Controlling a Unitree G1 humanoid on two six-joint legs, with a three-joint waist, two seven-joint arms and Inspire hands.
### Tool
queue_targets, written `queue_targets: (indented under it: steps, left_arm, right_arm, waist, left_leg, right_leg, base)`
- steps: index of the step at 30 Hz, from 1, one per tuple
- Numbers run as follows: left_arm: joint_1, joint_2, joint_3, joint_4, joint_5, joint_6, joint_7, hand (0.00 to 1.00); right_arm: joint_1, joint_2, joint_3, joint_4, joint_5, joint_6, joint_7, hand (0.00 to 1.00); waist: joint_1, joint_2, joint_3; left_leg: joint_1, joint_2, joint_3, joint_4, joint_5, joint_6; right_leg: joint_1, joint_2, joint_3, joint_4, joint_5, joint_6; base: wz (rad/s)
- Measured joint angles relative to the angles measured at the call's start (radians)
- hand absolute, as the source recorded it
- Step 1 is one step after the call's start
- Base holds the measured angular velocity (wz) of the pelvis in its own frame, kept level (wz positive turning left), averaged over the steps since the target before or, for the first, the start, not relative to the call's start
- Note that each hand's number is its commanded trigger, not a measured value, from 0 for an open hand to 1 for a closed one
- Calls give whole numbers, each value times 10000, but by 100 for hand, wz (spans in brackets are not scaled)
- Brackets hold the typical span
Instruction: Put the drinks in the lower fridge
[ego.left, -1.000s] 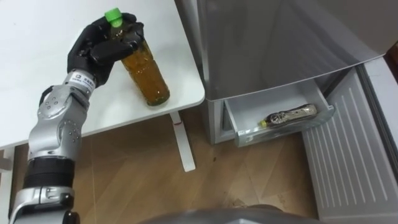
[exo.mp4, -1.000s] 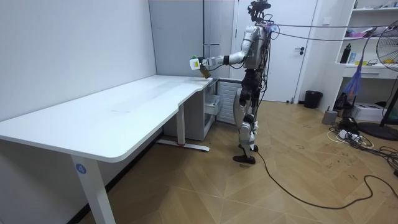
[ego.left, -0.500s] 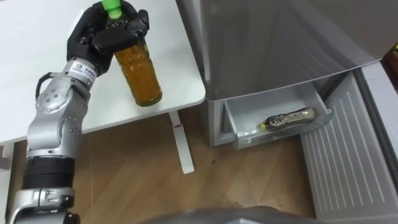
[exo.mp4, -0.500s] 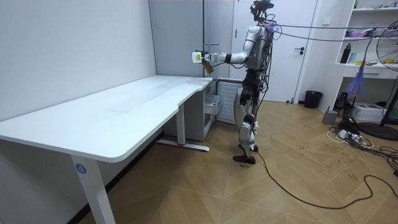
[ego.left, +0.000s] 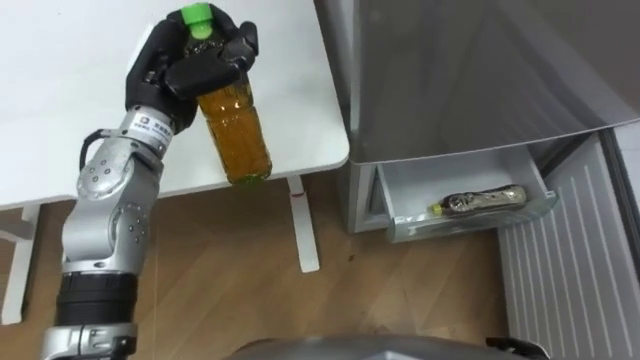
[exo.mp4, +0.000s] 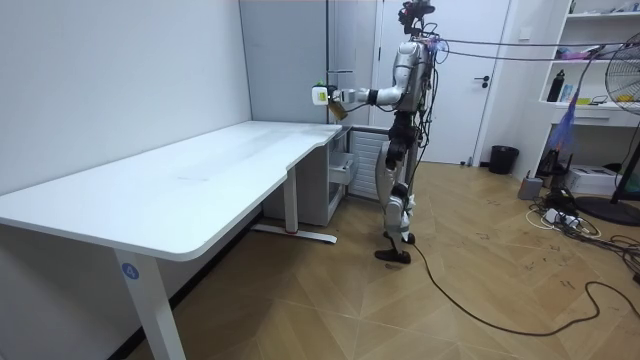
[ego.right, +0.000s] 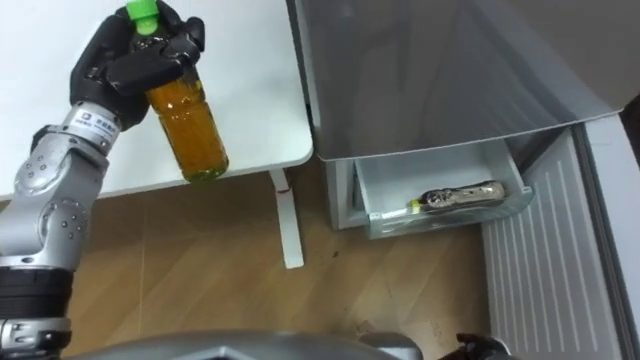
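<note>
We see a big white desk (ego.left: 60, 100) on the left and a tall grey fridge (ego.left: 470, 70) on the right. The desk's corner comes close to the fridge's side, with a thin gap between them. A white desk leg (ego.left: 305, 225) goes down to the brown wood floor (ego.left: 250, 300). Low on the right is a white panel with ridges (ego.left: 570, 260), just beside the fridge's bottom part. In the room view the robot stands at the far end of the desk, next to the fridge. A small dark bin (exo.mp4: 503, 158) and a white shelf (exo.mp4: 600, 60) stand well apart from it, on the room view's right.

The fridge's lower drawer (ego.left: 430, 180) is pulled out. One small bottle (ego.left: 487, 201) lies on its side in it, along the front wall.

The left arm comes up from the lower left, bent at the elbow. The black left hand (ego.left: 185, 70) is curled tight round the top part of a tea bottle (ego.left: 238, 135) with a green cap (ego.left: 196, 15). The cap pokes out above the fingers. The tea bottle is full of brown drink and leans a little. It hangs in the air above the desk's front edge, near the corner. In the room view we see it held up, its bottom just a little above the height of the desk top. The tea bottle is well apart from the open drawer.
</note>
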Motion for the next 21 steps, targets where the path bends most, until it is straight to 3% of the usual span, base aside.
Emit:
queue_targets:
  steps: [5, 10, 12, 15, 17, 21]
  left_arm:
    - [183, -144, -24, -332, 2, -10, 198, 100]
    - [544, -159, -31, -811, 1, -213, 210, 100]
    - [664, -159, -78, -811, 2, -213, 210, 100]
    - [1002, -167, -397, -810, -1, -213, 147, 100]
    - [1177, -262, -498, -811, -2, -213, 110, 100]
    - [1292, -319, -513, -811, -3, -213, 105, 100]
  right_arm:
    - [3, -17, 483, -505, 87, -158, -20, 0]
    - [6, -37, 756, -1202, 101, -222, 128, 0]
    - [-4, 119, 791, -1624, 141, -409, 252, 0]
    - [-20, 392, 1040, -1953, 447, -814, 538, 0]
    - [-37, 602, 1171, -2052, 564, -892, 778, 0]
    - [-30, 817, 1183, -2379, 714, -952, 1028, 0]
  waist:
    - [402, -136, 47]
    - [469, -173, 13]
    - [466, -155, -1]
    - [447, -68, -86]
    - [452, -1, -126]
    - [448, 6, -123]
  left_leg:
    - [-33, -12, -53, 78, -2, 0]
    - [-223, -57, -202, 221, -5, 5]
    - [-252, -57, -260, 249, -5, 3]
    - [-185, -70, -369, 229, -4, 2]
    - [-203, -92, -534, 242, -3, 0]
    - [-251, -124, -739, 263, 0, -1]
  right_leg:
    - [42, -7, -22, -23, -1, -1]
    - [19, -54, -227, -124, 1, -11]
    - [48, -48, -294, -161, 13, -28]
    - [170, -54, -433, -181, 13, -29]
    - [228, -73, -572, -173, 13, -29]
    - [293, -96, -674, -173, 11, -27]
  base:
    - [3]
    - [8]
    - [12]
    - [15]
    - [19]
    - [15]
